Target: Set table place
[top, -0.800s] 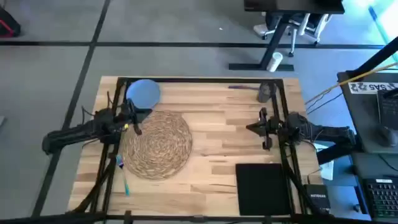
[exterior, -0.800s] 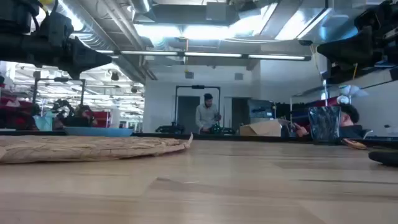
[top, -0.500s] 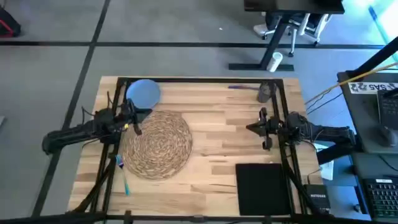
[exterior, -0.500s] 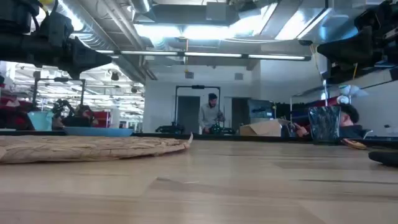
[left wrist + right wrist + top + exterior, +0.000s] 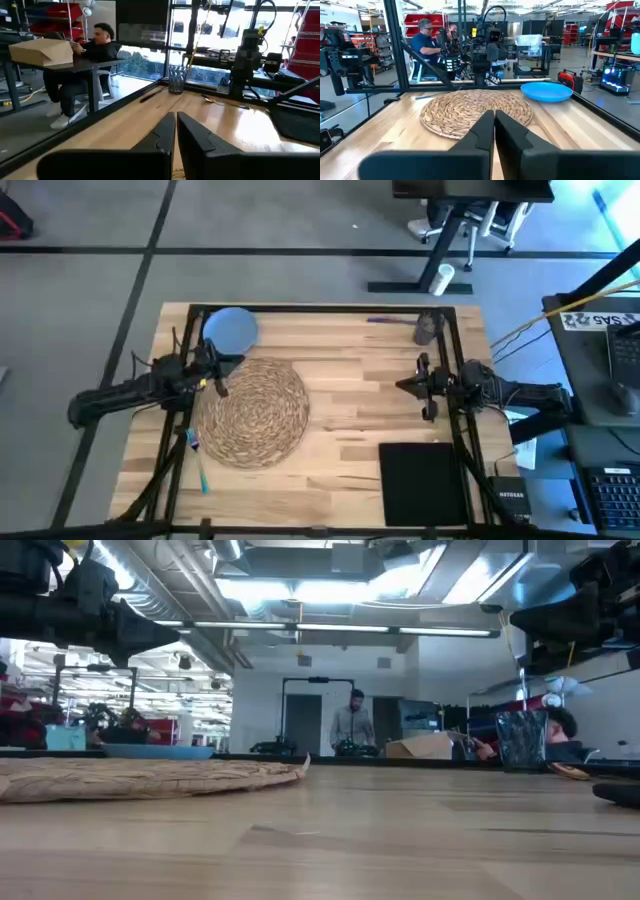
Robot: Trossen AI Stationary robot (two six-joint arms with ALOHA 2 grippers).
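- you have the left tool (image 5: 222, 368) hovering over the left edge of the woven placemat (image 5: 256, 411), fingers (image 5: 165, 131) pressed together with nothing between them.
- your right tool (image 5: 405, 384) hangs above bare wood at the right side of the table (image 5: 350, 405), its fingers (image 5: 485, 125) also closed on nothing.
- the placemat lies flat on the left half of the table, with nothing resting on it.
- the blue plate (image 5: 231, 328) sits at the far left corner, just beyond the placemat and apart from it.
- the black napkin (image 5: 422, 480) lies flat at the near right corner, near the right arm's base.
- the teal fork (image 5: 202, 472) lies by the near left rim of the placemat, partly under the left arm's frame.
- the grey cup (image 5: 426, 328) stands upright at the far right edge, with another piece of cutlery (image 5: 385, 320) lying just beside it.
- in the low view, a person (image 5: 352, 725) stands in the room well beyond the table.
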